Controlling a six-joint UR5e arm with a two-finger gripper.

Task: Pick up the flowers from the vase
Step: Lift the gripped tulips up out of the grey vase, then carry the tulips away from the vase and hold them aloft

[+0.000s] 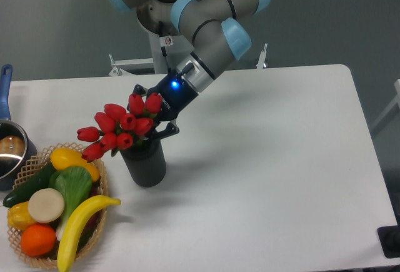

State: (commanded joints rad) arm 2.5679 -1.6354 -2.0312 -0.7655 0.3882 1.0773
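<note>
The end effector (152,124) sits at the flowers (119,128), 3 o'clock side; closure cannot be determined (fingers hidden). Flowers appear light, soft; grasp stems above vase (145,162).

gripper (153,117) lettering: thin white strip of print along my black gripper body, too small and blurred, can't read it.
arm (215,40) sticker: small white sticker with a red mark on my arm's column near the base, no words legible.
gripper light: blue dot lit on my wrist end, a light only, no text.
flowers (122,127), vase (145,162), basket (94,228), pot (9,150), table (281,159): no print seen.
</note>
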